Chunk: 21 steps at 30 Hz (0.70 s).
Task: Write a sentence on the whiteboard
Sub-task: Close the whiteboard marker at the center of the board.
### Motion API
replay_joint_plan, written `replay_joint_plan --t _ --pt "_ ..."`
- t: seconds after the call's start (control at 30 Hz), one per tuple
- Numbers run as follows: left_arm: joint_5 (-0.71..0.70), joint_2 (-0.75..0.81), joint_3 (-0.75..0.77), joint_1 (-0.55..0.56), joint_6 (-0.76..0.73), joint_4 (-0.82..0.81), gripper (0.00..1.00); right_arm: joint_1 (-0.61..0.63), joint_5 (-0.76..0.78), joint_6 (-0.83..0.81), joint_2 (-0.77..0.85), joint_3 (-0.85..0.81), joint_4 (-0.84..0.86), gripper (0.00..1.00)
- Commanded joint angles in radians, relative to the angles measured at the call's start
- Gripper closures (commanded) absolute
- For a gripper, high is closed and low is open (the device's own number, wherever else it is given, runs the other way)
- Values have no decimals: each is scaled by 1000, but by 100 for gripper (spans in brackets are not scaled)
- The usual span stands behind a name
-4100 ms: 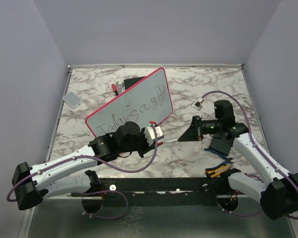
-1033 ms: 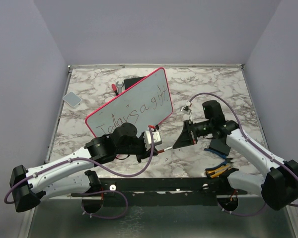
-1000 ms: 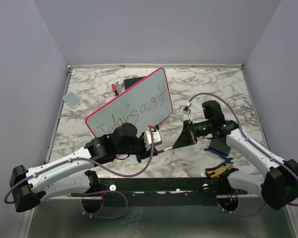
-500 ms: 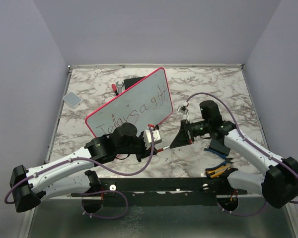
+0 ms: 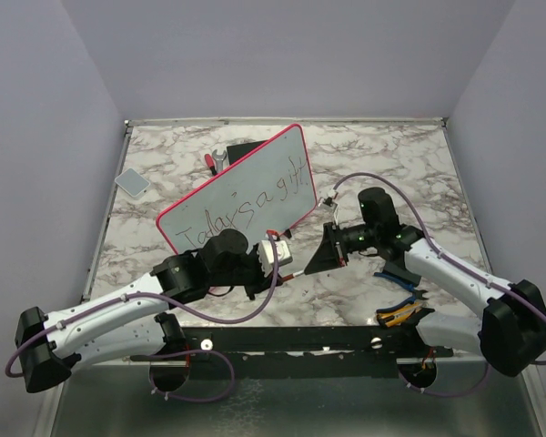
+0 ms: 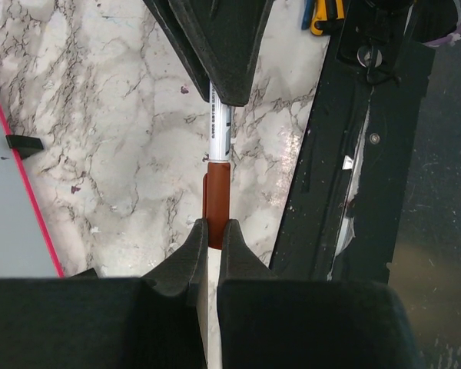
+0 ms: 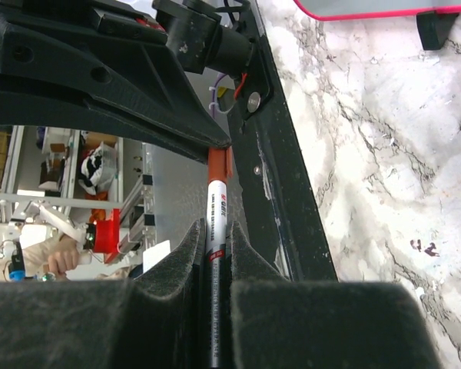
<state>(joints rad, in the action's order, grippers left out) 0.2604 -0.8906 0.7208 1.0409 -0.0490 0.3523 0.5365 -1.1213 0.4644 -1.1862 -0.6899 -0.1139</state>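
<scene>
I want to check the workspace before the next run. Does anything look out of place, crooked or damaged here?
Nothing looks damaged or spilled. The whiteboard sits diagonally on the table, so the sentence runs slanted. One marker is gripped from both ends: left gripper on its red cap, right gripper on the barrel.

Right pincer (image 7: pixel 215 232) clamps marker (image 7: pixel 215 206); left pincer (image 7: pixel 221 146) grips its red end.

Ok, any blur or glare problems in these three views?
Top external: evenly lit, the sentence on the whiteboard legible, no glare. Left wrist: marker sharp, left fingers soft, nearly black. Right wrist: likewise, right fingers blurred, marker print readable.
</scene>
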Motion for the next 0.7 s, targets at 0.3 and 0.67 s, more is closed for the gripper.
replay_joint_plan --t 0.3,0.67 --pt "-90 50 -13 -2 17 -188 100 125 -29 104 -65 26 181 99" --pt "-112 66 -18 -2 15 -190 100 205 -14 131 -124 17 234 99"
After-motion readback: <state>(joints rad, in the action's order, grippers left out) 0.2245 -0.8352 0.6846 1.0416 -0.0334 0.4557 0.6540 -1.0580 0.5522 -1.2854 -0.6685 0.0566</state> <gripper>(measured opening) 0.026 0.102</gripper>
